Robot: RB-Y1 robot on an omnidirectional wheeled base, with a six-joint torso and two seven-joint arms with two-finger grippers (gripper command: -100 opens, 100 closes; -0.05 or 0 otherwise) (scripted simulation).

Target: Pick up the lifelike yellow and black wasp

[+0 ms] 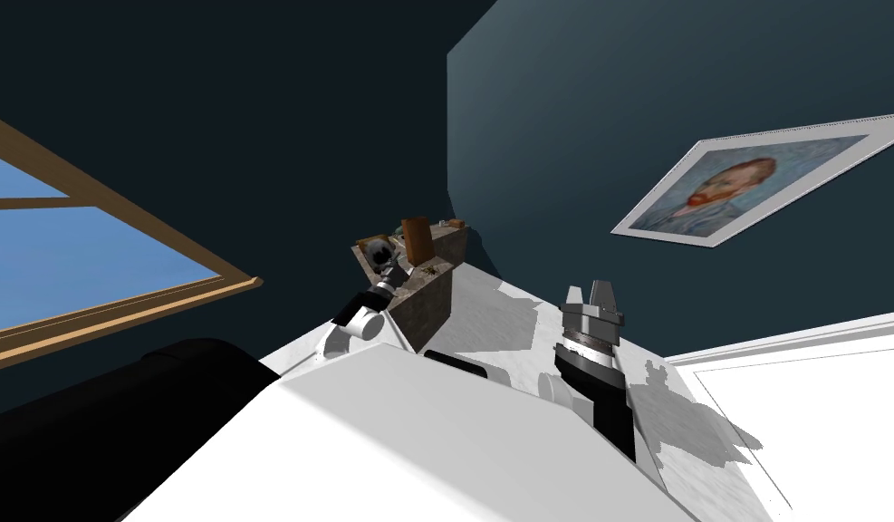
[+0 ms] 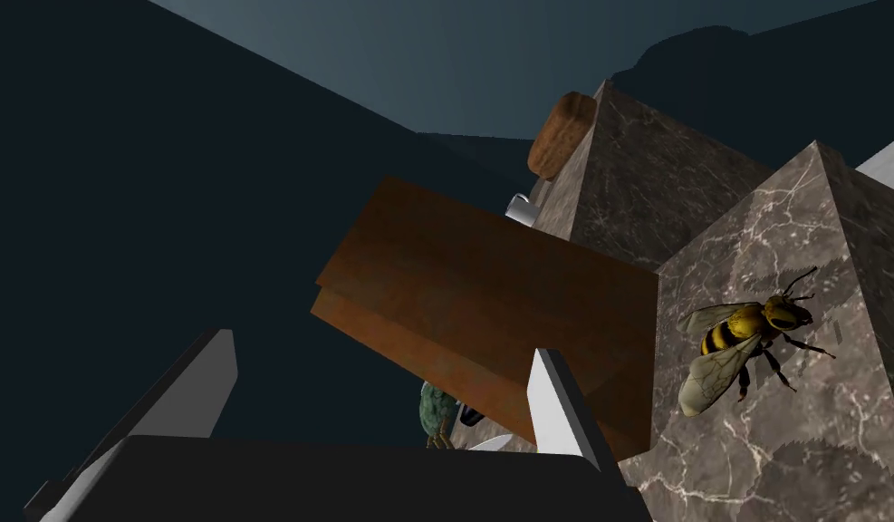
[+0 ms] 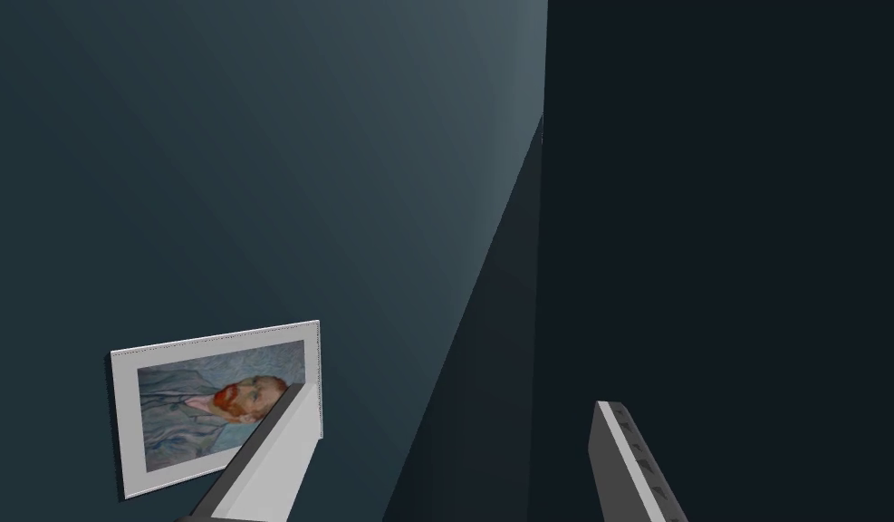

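left hand (image 2: pixel 381 344) is hovering fingers apart in front of the brown box (image 2: pixel 490 308), wasp (image 2: pixel 744 349) is sitting on the marble block (image 2: pixel 798 453) just beside that box, outside the fingers; right hand (image 1: pixel 591 292) is hanging off to the side, fingers apart.

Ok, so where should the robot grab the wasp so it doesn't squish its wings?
Probably the striped body of the wasp, pinched across its sides, coming straight at the marble top it lies flat on. Its wings and legs splay out thinly, so skip those. The open left gripper would first need to shift sideways over it.
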